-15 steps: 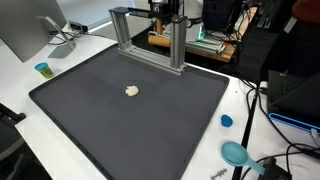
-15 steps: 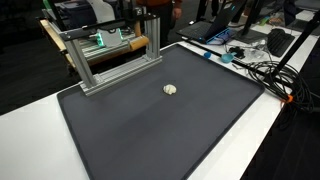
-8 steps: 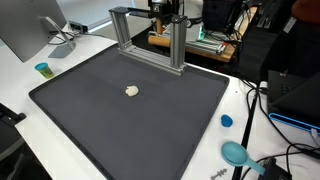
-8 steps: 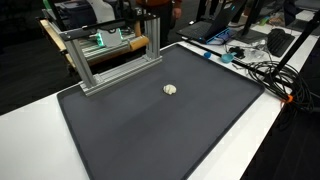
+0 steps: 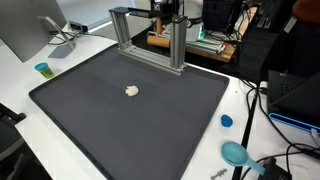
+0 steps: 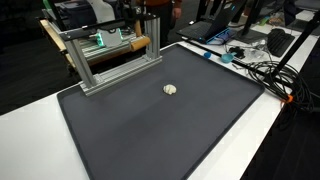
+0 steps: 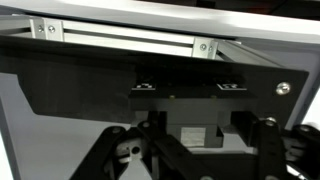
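My gripper (image 5: 167,10) hangs high at the back of the table, just behind the top bar of an aluminium frame (image 5: 150,32); it also shows in an exterior view (image 6: 150,10). In the wrist view the gripper (image 7: 197,132) comes in from the bottom with its dark fingers (image 7: 152,130) apart. Something grey-black sits between them, though it is dark there. Ahead lie the frame's rail (image 7: 120,38) and the black mat (image 7: 70,85). A small cream lump (image 5: 132,90) lies alone on the mat (image 5: 130,125), far from the gripper, and is also seen in an exterior view (image 6: 171,89).
A monitor (image 5: 30,25) and a small yellow-green tub with a blue top (image 5: 42,69) stand beside the mat. A blue lid (image 5: 226,121) and a teal scoop (image 5: 236,153) lie on the white table (image 5: 250,105). Cables (image 6: 265,72) and electronics crowd one table edge.
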Available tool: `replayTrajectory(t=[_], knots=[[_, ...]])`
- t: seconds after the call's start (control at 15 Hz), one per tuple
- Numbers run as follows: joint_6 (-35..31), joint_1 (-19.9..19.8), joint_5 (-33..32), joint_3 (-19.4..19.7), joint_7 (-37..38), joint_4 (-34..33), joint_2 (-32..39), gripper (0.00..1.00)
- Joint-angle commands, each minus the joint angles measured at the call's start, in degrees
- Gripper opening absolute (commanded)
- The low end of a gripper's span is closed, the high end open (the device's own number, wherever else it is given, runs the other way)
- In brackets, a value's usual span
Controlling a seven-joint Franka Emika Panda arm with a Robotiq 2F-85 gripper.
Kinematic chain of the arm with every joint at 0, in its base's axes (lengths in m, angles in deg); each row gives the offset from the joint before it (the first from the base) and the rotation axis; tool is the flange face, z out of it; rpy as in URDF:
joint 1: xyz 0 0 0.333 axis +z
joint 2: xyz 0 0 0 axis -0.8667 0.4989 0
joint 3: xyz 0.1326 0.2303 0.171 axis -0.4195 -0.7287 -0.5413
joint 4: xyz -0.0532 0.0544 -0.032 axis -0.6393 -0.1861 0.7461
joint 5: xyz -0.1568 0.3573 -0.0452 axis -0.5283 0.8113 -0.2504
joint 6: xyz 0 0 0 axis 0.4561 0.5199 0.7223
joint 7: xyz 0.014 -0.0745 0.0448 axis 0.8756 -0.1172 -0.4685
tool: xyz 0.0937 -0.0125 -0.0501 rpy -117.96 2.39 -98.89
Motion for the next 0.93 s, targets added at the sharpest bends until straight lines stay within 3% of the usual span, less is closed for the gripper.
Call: replayTrajectory(t=[0.0, 0.13, 0.27, 0.6, 0.87], knots=[[0.79, -0.28, 1.35, -0.20, 0.64, 1.67, -2.70, 0.45], [0.94, -0.27, 1.30, -0.49, 1.13, 1.03, -2.55, 0.29], [0.83, -0.32, 1.36, -0.66, 1.15, 0.47, -2.23, 0.21], [-2.04, -1.04, 0.84, -1.54, 3.46, -0.51, -1.89, 0.21], [-5.09, -2.43, -1.52, -4.54, 8.55, -7.39, 2.29, 0.21]])
